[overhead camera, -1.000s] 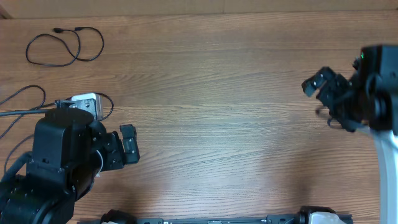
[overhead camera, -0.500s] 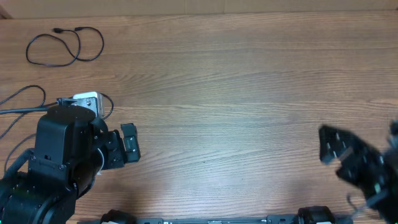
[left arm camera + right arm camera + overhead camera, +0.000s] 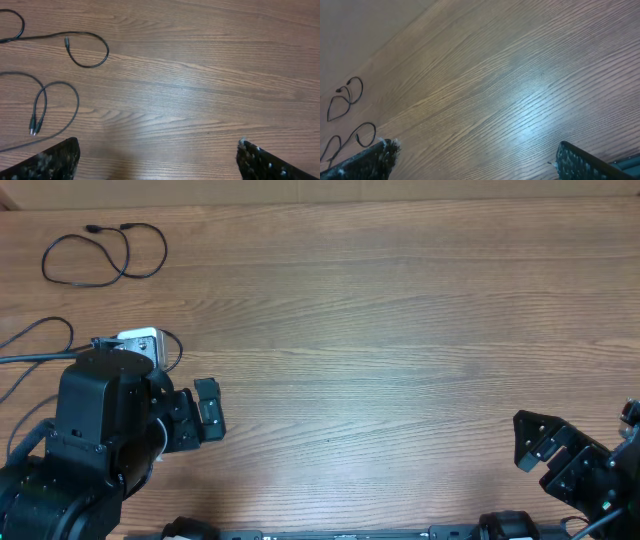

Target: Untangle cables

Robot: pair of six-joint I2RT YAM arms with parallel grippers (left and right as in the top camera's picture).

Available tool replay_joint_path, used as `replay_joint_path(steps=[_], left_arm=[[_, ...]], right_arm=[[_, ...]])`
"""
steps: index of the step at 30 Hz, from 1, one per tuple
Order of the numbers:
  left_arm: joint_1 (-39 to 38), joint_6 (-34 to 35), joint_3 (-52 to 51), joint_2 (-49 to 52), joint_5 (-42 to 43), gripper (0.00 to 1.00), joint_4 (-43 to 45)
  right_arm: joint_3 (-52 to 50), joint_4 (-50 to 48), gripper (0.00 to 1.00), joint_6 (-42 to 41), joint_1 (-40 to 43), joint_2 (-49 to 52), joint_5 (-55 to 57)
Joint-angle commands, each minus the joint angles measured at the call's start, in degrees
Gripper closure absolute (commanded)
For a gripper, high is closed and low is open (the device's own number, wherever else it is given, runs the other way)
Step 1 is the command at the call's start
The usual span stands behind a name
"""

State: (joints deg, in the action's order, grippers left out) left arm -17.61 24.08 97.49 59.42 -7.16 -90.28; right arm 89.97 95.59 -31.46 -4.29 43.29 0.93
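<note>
A thin black cable [image 3: 105, 256] lies looped at the table's far left corner. It also shows in the left wrist view [image 3: 55, 100] and the right wrist view [image 3: 345, 97]. A second black cable [image 3: 40, 345] lies at the left edge, partly hidden under my left arm. It also shows in the left wrist view [image 3: 75, 47] and the right wrist view [image 3: 362, 135]. The two cables lie apart. My left gripper [image 3: 208, 412] [image 3: 157, 160] is open and empty over bare wood. My right gripper [image 3: 545, 455] [image 3: 475, 157] is open and empty at the near right corner.
The wooden table [image 3: 380, 330] stretches between the two arms. A black rail [image 3: 340, 534] runs along the near edge. My left arm's body [image 3: 95, 440] covers the near left corner.
My right arm has pulled back from the far right edge to the near right corner. My left arm and both cables have not moved.
</note>
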Motion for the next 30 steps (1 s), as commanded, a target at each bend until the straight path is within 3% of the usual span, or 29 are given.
replay_joint_path(steps=[1,12,17,25,30], left_arm=[[-0.1,0.8,0.4,0.1,-0.7,0.00,0.1],[0.0,0.8,0.4,0.1,-0.7,0.00,0.1],[0.0,0.8,0.4,0.1,-0.7,0.01,0.1],[0.0,0.8,0.4,0.1,-0.7,0.00,0.1],[0.0,0.8,0.4,0.1,-0.7,0.00,0.1]], right_arm=[[0.0,-0.3,0.00,0.2,-0.5,0.2,0.9],[-0.2,-1.8,0.00,0.6,-0.5,0.2,5.5],[-4.5,-9.0,0.00,7.7,-0.5,-1.1,5.5],[-27.3,-32.2,0.00,21.6,-0.5,-12.0,-1.3],[-41.8,-46.6,0.00,24.5,-0.5,-19.2,-2.1]])
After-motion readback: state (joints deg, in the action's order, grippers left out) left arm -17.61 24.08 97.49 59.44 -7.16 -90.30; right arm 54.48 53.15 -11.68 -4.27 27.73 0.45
